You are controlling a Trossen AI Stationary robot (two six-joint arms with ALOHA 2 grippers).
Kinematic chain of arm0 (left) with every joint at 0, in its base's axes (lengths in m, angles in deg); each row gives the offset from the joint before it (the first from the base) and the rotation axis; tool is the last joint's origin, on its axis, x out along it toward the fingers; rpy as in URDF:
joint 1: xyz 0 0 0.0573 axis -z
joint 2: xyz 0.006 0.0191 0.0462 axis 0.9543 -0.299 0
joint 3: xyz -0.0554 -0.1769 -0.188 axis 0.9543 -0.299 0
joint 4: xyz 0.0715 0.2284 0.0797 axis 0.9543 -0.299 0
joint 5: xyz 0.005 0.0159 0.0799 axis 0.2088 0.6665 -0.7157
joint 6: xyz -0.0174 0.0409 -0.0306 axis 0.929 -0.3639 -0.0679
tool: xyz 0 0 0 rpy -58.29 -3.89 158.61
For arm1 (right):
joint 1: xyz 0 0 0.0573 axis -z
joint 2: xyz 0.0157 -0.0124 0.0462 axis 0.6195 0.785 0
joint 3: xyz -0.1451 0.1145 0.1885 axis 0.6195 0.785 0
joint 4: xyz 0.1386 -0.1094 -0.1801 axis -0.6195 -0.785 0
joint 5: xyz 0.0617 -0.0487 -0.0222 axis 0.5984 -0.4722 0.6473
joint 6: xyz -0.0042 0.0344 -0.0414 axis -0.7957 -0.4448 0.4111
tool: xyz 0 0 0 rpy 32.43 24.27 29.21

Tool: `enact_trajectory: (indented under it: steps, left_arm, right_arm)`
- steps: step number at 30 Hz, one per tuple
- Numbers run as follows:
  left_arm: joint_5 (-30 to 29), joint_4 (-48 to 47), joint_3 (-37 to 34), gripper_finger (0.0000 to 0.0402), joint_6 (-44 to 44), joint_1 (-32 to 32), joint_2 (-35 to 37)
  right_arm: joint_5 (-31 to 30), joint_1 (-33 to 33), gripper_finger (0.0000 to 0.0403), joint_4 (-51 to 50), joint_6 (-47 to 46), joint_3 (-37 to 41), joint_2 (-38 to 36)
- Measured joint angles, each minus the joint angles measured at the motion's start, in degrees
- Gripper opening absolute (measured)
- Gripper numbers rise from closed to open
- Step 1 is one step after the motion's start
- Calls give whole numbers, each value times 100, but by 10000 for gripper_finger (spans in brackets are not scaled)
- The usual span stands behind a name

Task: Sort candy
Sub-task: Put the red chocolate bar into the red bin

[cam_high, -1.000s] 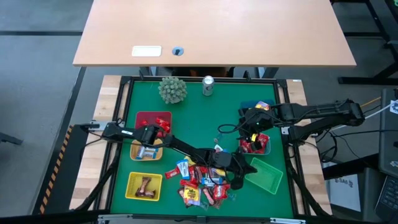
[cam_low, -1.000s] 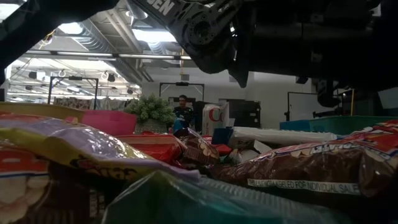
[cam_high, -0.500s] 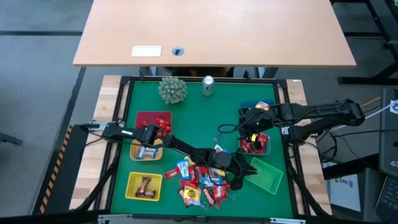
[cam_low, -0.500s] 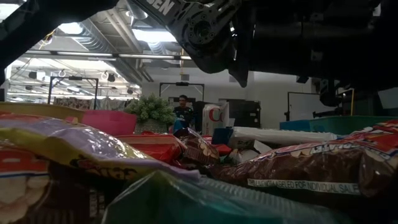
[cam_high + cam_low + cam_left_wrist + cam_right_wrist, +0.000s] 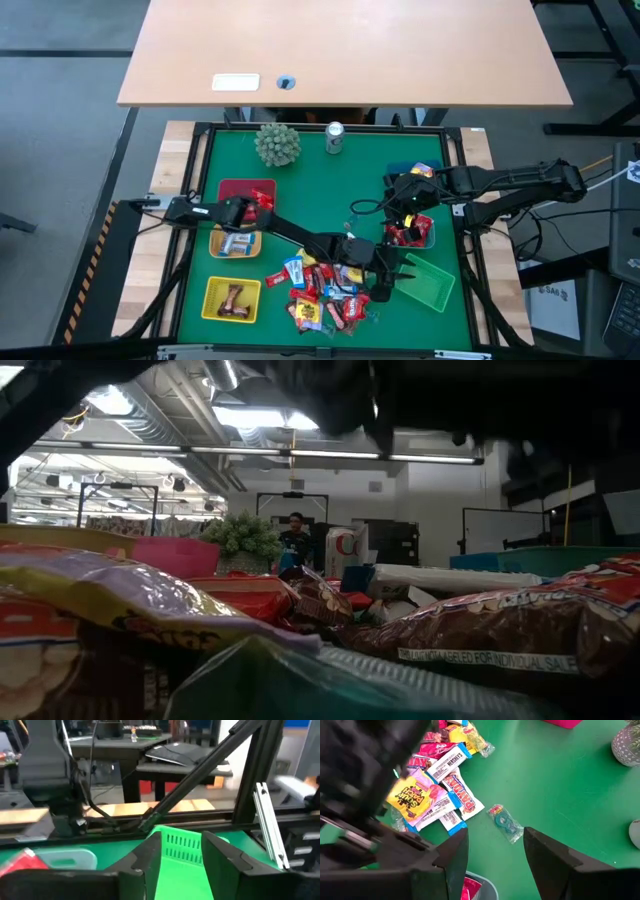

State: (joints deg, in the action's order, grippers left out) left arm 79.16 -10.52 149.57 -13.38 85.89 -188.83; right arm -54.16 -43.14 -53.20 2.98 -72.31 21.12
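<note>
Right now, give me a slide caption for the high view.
Left gripper open over the green basket beside the candy pile; right gripper waits above.

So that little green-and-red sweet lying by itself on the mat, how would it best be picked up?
Probably straight from above: the lone sweet lies flat on the green mat, clear of the pile. Pinch across its narrow middle, with fingers either side of its long axis.

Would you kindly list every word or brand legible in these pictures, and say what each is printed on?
"SOUR PATCH": yellow and pink candy bag.
"HERSHEY'S": white wrapper.
"PAYDAY": white bar with red letters.
"NOT LABELED FOR INDIVIDUAL SALE", partly legible: brown wrapper in the low view.
Print on the red wrappers and the silver can is too small to read.
</note>
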Motion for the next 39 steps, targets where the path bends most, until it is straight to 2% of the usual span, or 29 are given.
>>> enact_trajectory:
  steps: [9, 17, 21, 25, 31, 35, 39]
  left_arm:
    - [-276, -3672, -1, 126, -409, -67, 1419]
    - [-404, -6290, -1, 126, -424, -64, 2616]
    - [-706, -7307, -124, 126, -123, -64, 3103]
    - [-918, -7621, -977, 126, 652, -58, 3571]
    - [-836, -7640, -2537, 126, 2535, 236, 4456]
    - [-153, -7679, -3182, 126, 3852, 525, 4801]
    - [415, -7715, -3495, 126, 4650, 854, 4826]
  right_arm:
    - [-116, 2, 189, -10, -3, -4, 2]
    - [-168, -1, 189, 16, 2, -2, 2]
    - [-166, 0, 189, 47, 2, 4, 2]
    - [-166, 0, 189, 64, 2, 7, 10]
    - [-162, -2, 189, 50, 2, 7, 119]
    - [-157, -2, 189, 60, 2, 20, 258]
    - [-155, -2, 189, 103, 2, 20, 408]
